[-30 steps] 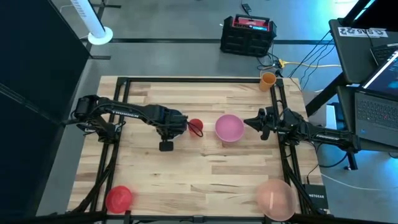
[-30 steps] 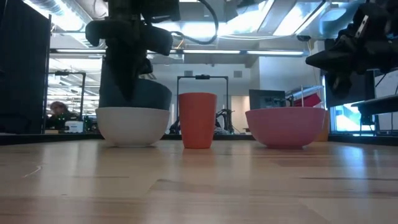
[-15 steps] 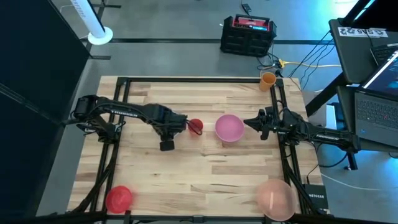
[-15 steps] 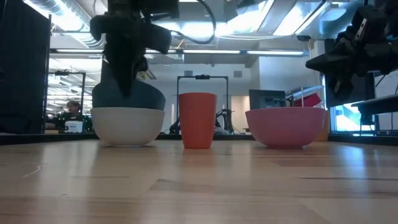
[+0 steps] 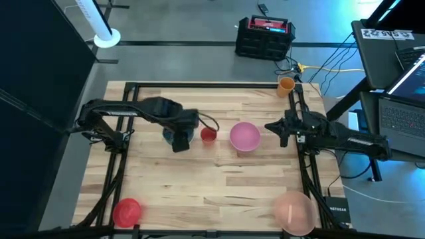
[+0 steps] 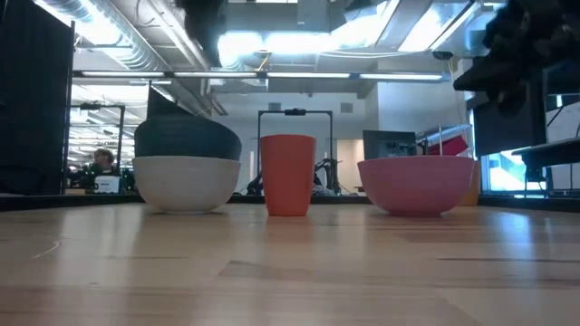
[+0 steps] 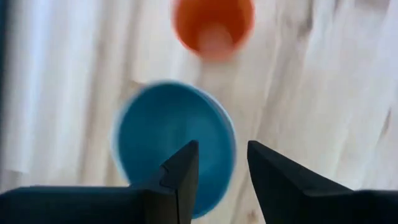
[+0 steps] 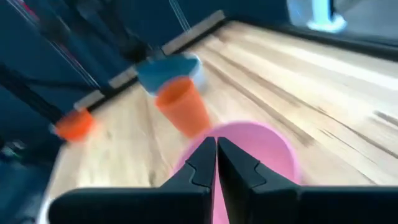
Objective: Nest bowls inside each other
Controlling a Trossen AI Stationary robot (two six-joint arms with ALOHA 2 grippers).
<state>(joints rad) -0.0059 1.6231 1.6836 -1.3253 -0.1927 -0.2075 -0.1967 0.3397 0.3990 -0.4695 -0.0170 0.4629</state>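
The desk (image 5: 219, 179) is the biggest thing here, and the orange cup (image 5: 208, 134) near its middle serves as the landmark. Well away from the cup, at the near right corner, sits the large translucent pink bowl (image 5: 294, 211); at the near left corner is the red bowl (image 5: 127, 211). Just right of the cup stands the pink bowl (image 5: 244, 136). Just left of the cup, the teal bowl (image 6: 187, 140) sits inside the whitish bowl (image 6: 187, 183), slightly tilted. The left gripper (image 7: 221, 177) hangs above that pair with its fingers spread and nothing between them. The right gripper (image 8: 216, 162), beyond the pink bowl from the cup, has its fingers pressed together and empty. These bowls look light, stiff and smooth plastic, so likely slippery; a pinch across the rim wall seems the best hold, and a light bowl may skid or tip if nudged.
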